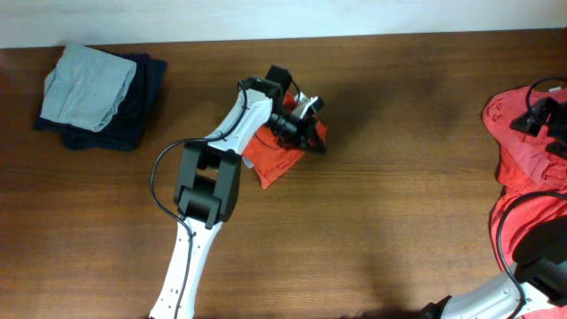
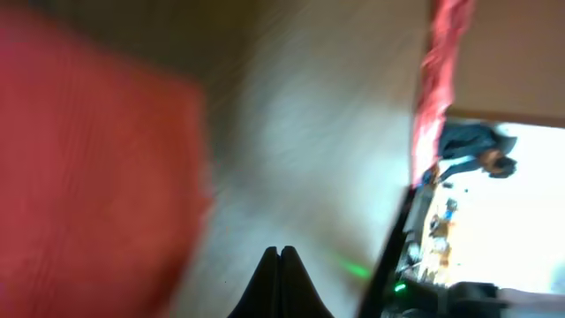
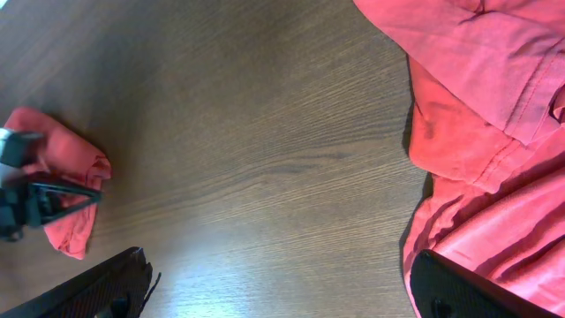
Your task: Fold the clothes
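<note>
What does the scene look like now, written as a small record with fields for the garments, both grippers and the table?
folded: small orange-red cotton T-shirt packet, table centre
unfolded: crumpled orange-red T-shirt heap, right edge
stack: pale grey-green folded garment on dark navy folded garment, far left
left gripper: shut, at the packet, nothing visibly pinched
right gripper: open, over bare wood near the heap
table: brown wooden table
</note>
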